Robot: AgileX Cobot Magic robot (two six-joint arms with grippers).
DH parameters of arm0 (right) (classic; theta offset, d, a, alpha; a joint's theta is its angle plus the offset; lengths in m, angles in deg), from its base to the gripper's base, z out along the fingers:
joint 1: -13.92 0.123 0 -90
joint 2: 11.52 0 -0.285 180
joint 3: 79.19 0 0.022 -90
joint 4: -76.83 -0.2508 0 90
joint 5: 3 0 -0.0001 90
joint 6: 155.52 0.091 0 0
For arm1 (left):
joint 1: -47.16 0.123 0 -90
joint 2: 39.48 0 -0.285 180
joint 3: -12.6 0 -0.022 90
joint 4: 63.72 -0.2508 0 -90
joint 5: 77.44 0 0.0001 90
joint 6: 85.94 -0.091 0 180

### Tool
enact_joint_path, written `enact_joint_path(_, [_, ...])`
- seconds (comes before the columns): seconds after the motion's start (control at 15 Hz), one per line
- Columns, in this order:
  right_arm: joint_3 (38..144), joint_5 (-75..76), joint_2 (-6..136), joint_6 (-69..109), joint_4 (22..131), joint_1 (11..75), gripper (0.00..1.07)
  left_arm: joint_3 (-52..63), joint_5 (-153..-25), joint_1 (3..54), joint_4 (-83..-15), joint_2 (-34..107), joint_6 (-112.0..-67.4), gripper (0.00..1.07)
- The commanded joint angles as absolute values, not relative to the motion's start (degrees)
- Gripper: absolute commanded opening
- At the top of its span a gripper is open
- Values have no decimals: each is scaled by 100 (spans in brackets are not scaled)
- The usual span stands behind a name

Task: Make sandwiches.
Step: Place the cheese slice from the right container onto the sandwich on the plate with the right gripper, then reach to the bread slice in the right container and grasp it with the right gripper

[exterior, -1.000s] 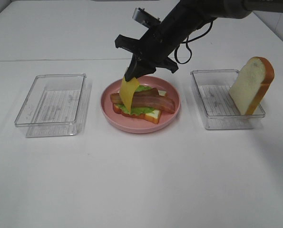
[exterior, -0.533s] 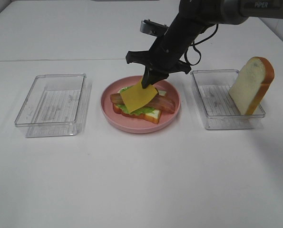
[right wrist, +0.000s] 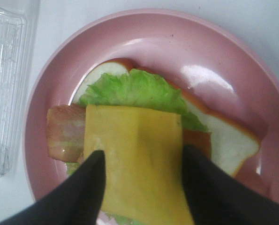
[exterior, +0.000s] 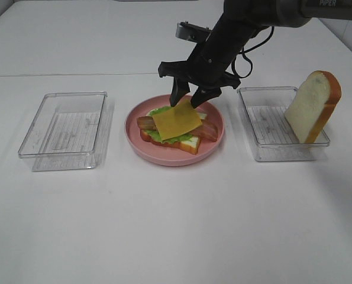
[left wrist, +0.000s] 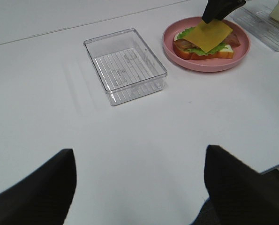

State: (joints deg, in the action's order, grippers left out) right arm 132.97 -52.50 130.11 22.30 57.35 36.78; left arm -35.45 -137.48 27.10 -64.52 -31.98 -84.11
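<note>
White table (exterior: 176, 225), pink plate (exterior: 214, 139), cheese (exterior: 176, 121) atop sandwich; right fingers (exterior: 194, 98) apart, left fingers (left wrist: 31, 192) apart

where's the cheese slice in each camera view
Exterior high: cheese slice at centre, atop the sandwich, below the right gripper.
Left wrist: cheese slice in the upper right corner.
Right wrist: cheese slice between the open fingers.
Shared landmark: pink plate.

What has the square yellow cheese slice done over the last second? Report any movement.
Yes. The square yellow cheese slice dropped from hanging above the round pink plate to lying flat across the bacon, right gripper now open.
</note>
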Motion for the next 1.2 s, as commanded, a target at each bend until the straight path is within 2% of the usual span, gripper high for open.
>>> enact_joint_path(0.07, [13337,-5331,12811,2179,5872,3666,69,-3562,-13708,2682,-6463,-3318,-8394,73])
enact_joint_path(0.27, [13337,-5554,12530,2185,6296,3666,69,-3562,-13708,2682,-6463,-3318,-8394,73])
enact_joint_path(0.67, [13395,-6213,11642,2706,7855,3620,69,-3562,-13708,2682,-6463,-3318,-8394,73])
enact_joint_path(0.93, [13400,-6826,11218,3038,7895,2864,69,-3562,-13708,2682,-6463,-3318,-8394,73])
enact_joint_path(1.2, [13400,-7559,11160,3027,7895,2045,77,-3562,-13708,2682,-6463,-3318,-8394,73])
